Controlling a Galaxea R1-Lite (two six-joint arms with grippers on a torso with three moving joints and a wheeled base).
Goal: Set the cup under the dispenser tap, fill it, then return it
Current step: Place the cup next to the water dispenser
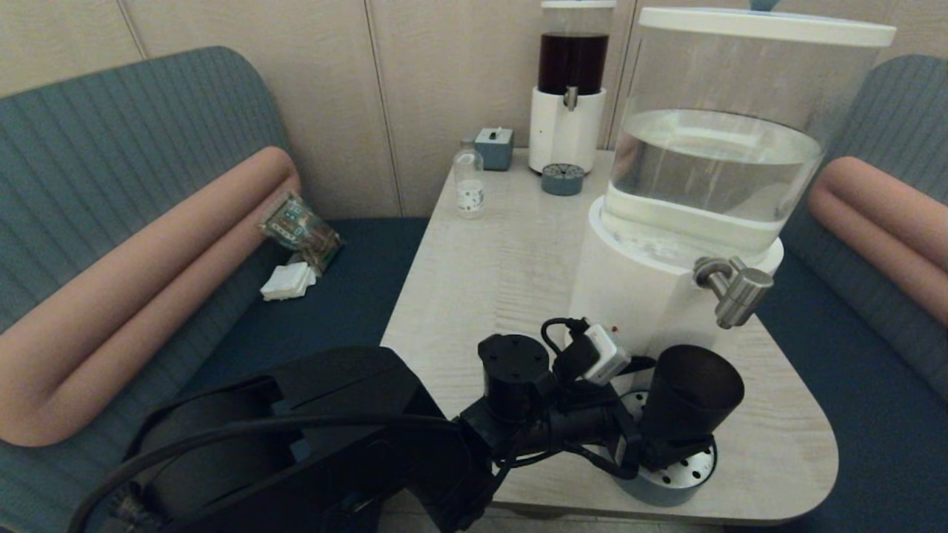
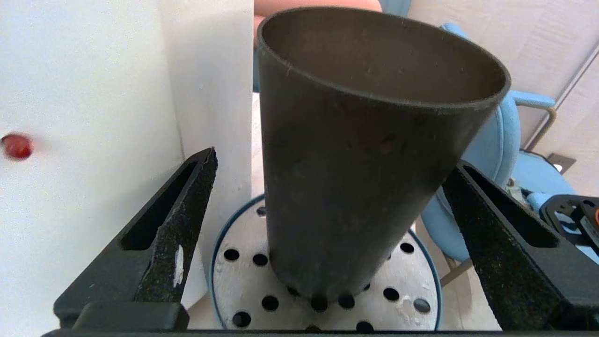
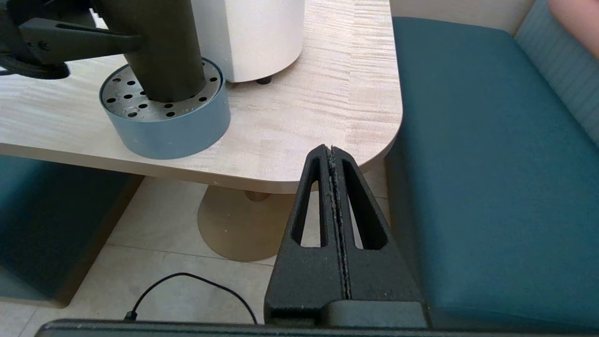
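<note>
The cup (image 1: 689,403) stands on the perforated drip tray (image 1: 685,474) below the dispenser tap (image 1: 735,290). The left gripper (image 2: 327,206) has its fingers spread wide around it, not touching. The right gripper (image 3: 333,154) hangs off the tabletop (image 3: 299,117) edge, fingers pressed together.

Matte black housings are seen on the left arm (image 1: 511,400); black cables are looped beside a white camera module (image 1: 606,354).

Your cup (image 1: 692,396) is dark, smoky, tapered, handleless, and looks empty. It stands on the perforated drip tray (image 1: 685,474) at the table's near edge, upright. The brushed-metal tap (image 1: 733,290) hangs above it, at its 1 o'clock, nozzle down.
</note>
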